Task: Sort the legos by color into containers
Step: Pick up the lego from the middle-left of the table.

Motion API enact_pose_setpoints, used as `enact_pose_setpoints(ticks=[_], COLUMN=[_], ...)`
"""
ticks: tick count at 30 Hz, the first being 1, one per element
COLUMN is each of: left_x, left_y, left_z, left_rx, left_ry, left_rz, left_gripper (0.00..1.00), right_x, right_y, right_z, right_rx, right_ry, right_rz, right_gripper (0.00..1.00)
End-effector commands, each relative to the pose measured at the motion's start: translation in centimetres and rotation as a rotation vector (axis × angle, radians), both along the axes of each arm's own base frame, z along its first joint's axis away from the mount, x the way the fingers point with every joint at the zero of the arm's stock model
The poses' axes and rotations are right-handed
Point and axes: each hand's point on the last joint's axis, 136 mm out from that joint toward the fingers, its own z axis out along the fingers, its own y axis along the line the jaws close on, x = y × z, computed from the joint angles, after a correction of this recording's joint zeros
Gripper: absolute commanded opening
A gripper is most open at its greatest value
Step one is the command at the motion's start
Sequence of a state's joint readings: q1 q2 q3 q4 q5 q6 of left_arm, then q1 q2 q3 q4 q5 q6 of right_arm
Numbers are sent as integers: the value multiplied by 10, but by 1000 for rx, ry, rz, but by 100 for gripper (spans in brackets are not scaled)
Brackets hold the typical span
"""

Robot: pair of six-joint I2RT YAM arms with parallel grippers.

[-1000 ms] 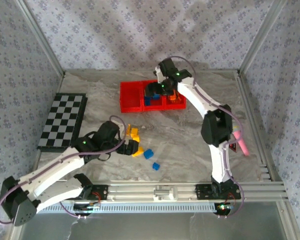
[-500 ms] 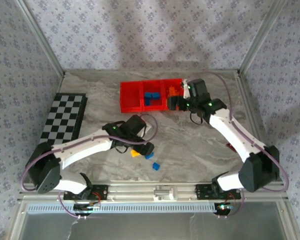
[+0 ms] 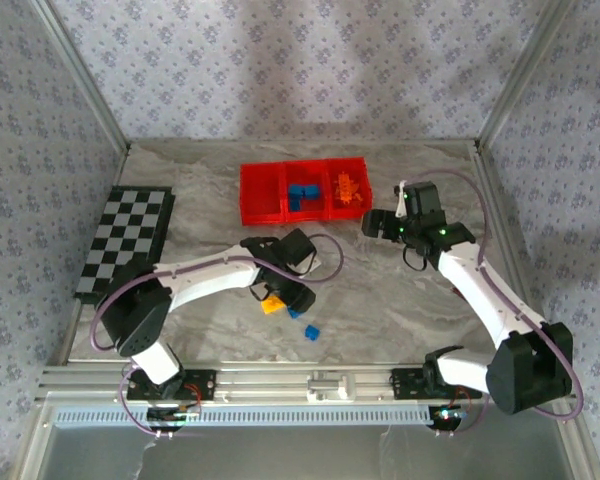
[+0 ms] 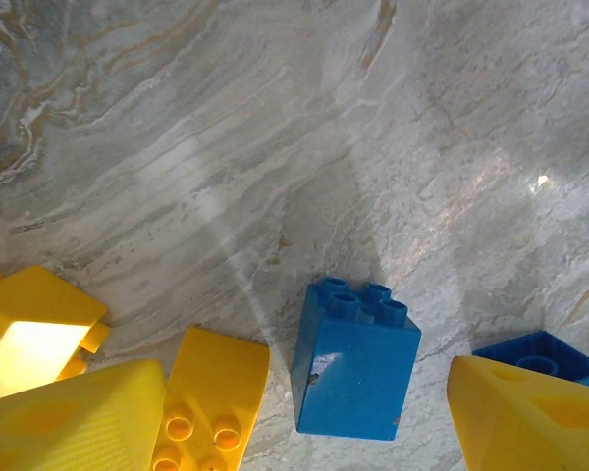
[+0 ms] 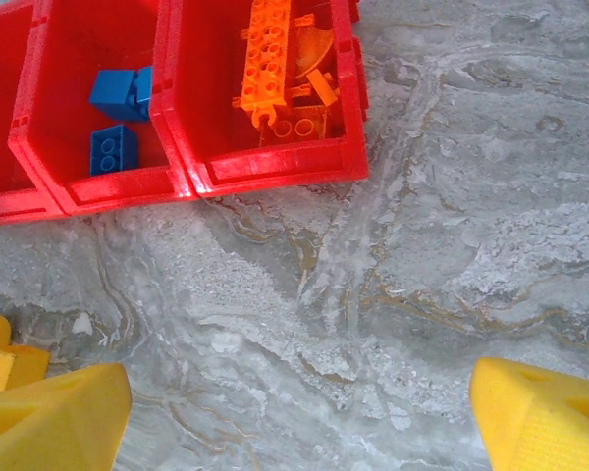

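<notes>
Closest to the front edge of the counter (image 3: 400,310) there's a loose blue brick (image 3: 312,332). Just behind it is a second blue brick (image 3: 293,313), next to a yellow brick (image 3: 271,305). The left end effector (image 3: 288,296) has swung across from the yellow pile in the last second and now sits right over that second blue one. Its jaws are coming in but still clearly apart, gripping nothing yet, so I'd say blue is the next pick.

Farther back, the right end effector (image 3: 372,222) has pulled away from the red bins (image 3: 263,218) toward the right. It hovers over bare counter just right of them, jaws wide and empty, so it looks like a drop-off just finished. The middle bin has the blue bricks (image 3: 300,192), the right bin the orange bricks (image 3: 347,186), and the left bin looks bare.

The left wrist cam gives what the top cam can't: the blue brick lies on its side between the yellow fingers (image 4: 69,417), touching neither. The right wrist cam makes out two separate blue pieces and a long orange plate (image 5: 268,54). From above those are just blobs.
</notes>
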State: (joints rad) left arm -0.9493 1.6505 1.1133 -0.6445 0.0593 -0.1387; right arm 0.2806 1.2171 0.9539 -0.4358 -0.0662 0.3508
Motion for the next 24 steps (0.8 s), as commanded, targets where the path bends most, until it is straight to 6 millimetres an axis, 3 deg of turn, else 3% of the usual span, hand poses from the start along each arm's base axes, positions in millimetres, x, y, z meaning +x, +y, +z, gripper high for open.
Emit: enact_pose_setpoints(ticks=[1,11,24], left_x=[-7,-9,-7], left_y=[-3,0,0], left_z=[-1,-29,-51], left_rx=[37,122,181], left_ry=[18,47,70], left_rz=[-55,-74,-93], left_gripper=[74,71,62], right_x=[-2,-9,-11], right_y=[-4,-10,-17], right_z=[0,-2,2], right_rx=[9,10,4], right_ry=[-7,6,2], right_rz=[-21,-31,-47], right_gripper=[91,92,92])
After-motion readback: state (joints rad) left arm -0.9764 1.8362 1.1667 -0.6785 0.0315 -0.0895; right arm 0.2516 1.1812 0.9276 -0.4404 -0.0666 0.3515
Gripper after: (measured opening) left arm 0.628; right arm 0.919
